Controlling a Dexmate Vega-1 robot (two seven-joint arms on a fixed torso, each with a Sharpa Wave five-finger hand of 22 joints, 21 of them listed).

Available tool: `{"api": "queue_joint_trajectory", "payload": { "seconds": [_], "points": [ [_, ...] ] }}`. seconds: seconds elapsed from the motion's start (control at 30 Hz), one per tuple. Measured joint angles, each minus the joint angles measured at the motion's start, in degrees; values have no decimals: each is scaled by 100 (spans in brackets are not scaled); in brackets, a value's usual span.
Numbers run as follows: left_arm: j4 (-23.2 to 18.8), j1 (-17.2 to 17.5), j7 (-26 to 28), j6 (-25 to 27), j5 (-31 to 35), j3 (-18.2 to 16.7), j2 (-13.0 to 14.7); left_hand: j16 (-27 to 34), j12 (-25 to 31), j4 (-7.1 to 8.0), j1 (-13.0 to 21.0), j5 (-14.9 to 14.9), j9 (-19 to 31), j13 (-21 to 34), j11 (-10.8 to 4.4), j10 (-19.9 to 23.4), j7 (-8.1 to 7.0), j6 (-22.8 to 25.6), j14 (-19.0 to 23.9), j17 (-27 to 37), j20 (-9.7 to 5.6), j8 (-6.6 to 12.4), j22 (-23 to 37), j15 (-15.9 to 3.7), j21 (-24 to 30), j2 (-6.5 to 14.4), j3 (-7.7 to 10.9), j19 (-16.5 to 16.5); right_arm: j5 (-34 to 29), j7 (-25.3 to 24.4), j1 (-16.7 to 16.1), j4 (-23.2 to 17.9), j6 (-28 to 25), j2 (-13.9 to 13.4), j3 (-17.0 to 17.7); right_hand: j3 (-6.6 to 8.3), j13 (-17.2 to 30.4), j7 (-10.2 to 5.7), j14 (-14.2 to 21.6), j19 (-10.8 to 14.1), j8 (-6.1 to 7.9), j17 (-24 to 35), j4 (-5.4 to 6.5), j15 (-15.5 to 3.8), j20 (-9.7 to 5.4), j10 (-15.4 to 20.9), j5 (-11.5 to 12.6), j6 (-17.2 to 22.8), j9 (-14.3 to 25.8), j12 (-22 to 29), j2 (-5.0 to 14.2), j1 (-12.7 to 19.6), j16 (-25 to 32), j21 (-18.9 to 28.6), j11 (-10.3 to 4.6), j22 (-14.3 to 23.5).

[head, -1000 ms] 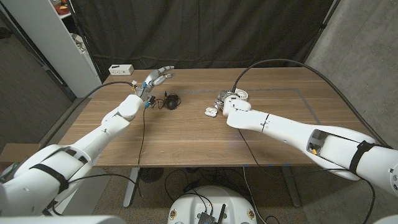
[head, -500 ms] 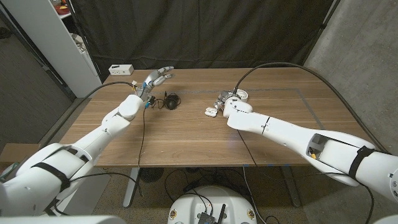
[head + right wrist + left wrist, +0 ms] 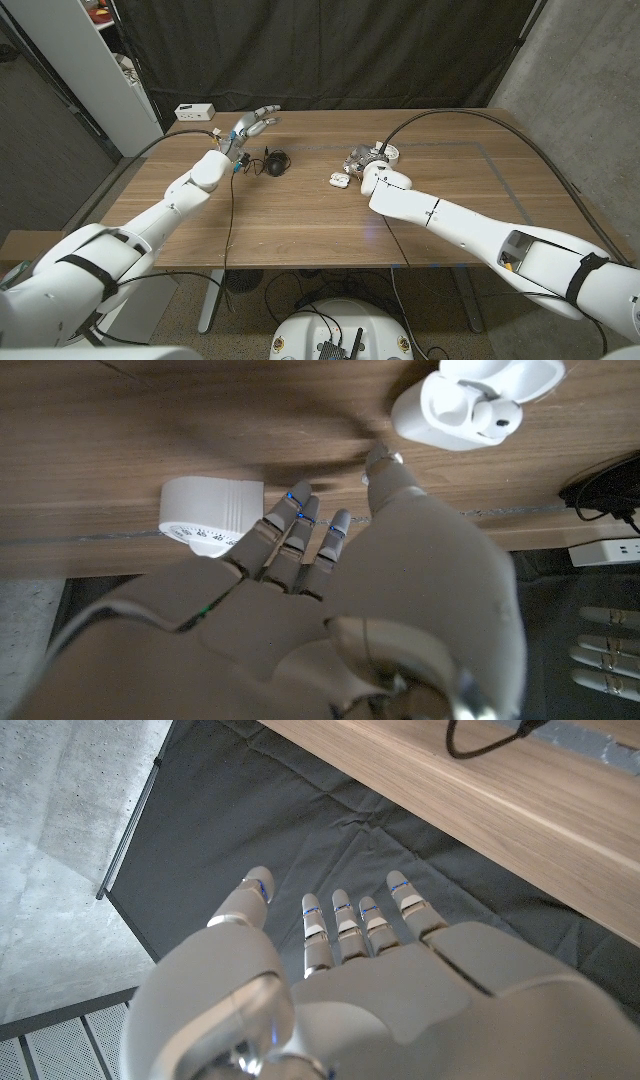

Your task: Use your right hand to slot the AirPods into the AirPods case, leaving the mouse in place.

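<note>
My right hand [image 3: 330, 610] is over the table [image 3: 300, 220] just beside the open AirPods case [image 3: 470, 405]. Its fingers [image 3: 300, 535] are curled loosely inward, the thumb reaching toward the case with its tip close to the case's edge; I cannot tell whether it touches. I see a white earbud held in this hand. The case [image 3: 338, 181] lies lid open on the wood, with one earbud seated in it as far as the right wrist view shows. A white dial timer stands near my fingertips.

My left hand [image 3: 250, 126] is at the table's far edge, fingers straight and apart, holding nothing. The black mouse [image 3: 275, 161] sits near it with its cable [image 3: 228, 200].
</note>
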Motion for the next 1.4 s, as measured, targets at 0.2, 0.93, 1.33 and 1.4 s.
{"api": "queue_joint_trajectory", "payload": {
  "seconds": [0.2,0.93,1.33,1.4],
  "points": [
    [35,-63,-8,-26,16,25,-6,0,0,0,29,0,0,0,0,0,0,0,0,0,0,0,0,0,0,29,0,0,39,-614,-444,-224,343,19,363,-32,33,49,61,61,85,47,-2,0,6,82,1,-49,139,40,-30,30,83,0,-15,16],
    [-139,-205,57,64,187,56,85,0,23,0,29,0,-1,-1,0,0,0,0,0,0,-1,0,-1,0,-1,29,0,0,436,-2144,-1991,-690,1883,364,1385,-182,140,158,-4,23,155,154,103,-18,138,-76,1,-407,444,-14,-140,-71,148,-20,100,16],
    [-484,-411,-137,386,583,286,341,0,-45,-167,849,263,-16,-16,-109,-401,-821,613,-356,30,-85,148,-15,-38,-32,-884,-376,-209,561,-1869,-1905,-1122,1459,310,1446,-315,213,252,-389,-265,-114,180,236,2,301,-431,2,-865,377,-158,-117,-499,-29,-137,252,16],
    [-628,-448,-137,386,583,338,448,0,-45,-140,1043,422,-12,-16,-107,-456,-820,764,-446,29,-93,185,-15,-14,-32,-1077,-445,-218,582,-1834,-1905,-1122,1405,310,1446,-332,219,273,-412,-295,-135,180,253,1,330,-461,2,-887,357,-159,-111,-538,-29,-138,281,16]
  ]
}}
